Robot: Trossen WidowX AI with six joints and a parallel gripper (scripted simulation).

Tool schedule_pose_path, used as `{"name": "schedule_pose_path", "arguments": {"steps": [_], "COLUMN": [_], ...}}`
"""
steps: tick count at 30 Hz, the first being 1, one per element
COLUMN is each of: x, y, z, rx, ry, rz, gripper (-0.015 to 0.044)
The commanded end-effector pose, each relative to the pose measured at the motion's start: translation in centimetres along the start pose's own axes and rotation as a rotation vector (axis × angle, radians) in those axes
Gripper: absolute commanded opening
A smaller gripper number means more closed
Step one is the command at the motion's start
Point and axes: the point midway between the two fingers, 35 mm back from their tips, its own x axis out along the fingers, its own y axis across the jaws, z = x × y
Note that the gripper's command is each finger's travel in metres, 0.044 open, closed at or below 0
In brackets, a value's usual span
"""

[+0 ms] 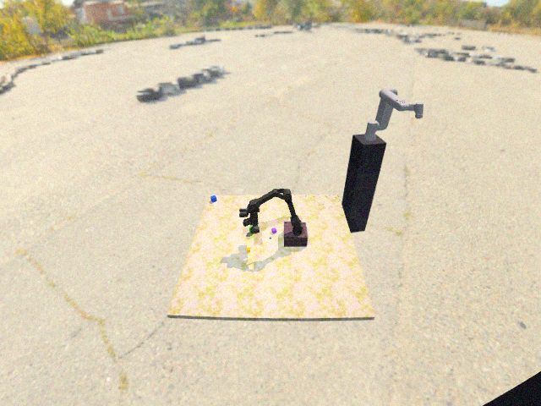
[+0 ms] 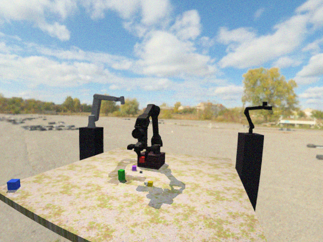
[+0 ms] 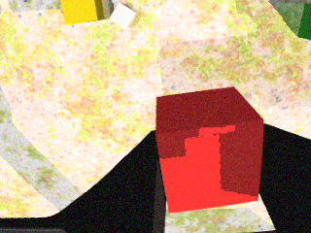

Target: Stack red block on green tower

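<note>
The red block (image 2: 141, 159) (image 3: 209, 150) is held between the fingers of my gripper (image 2: 142, 158) (image 3: 200, 134), which is shut on it and holds it in the air above the table. The red block is hidden in the top view. The green tower (image 2: 121, 175) (image 1: 250, 227) stands upright on the table; in the exterior view it is left of the held block and lower. In the wrist view only a sliver of the green tower (image 3: 306, 23) shows at the upper right edge. The arm partly covers the tower in the top view.
A yellow block (image 1: 248, 249) (image 2: 150, 183) (image 3: 80, 11) lies beside a small white block (image 2: 146, 183) (image 3: 122, 16). A purple block (image 1: 274, 230) (image 2: 133, 168) and small dark cube (image 2: 141, 172) lie near the arm's base (image 1: 295, 238). A blue block (image 1: 213, 199) (image 2: 13, 184) is at the table's far corner in the top view.
</note>
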Motion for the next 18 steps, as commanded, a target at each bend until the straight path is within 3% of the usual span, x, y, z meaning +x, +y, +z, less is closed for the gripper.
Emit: {"name": "schedule_pose_path", "arguments": {"steps": [1,18], "x": [-0.2,0.2], "y": [-2.6,-13.6], "z": [1.0,2.4], "rx": [-0.004,-0.016], "ry": [-0.003,0.006], "rz": [-0.008,-0.018], "gripper": [0.0000,0.0000]}}
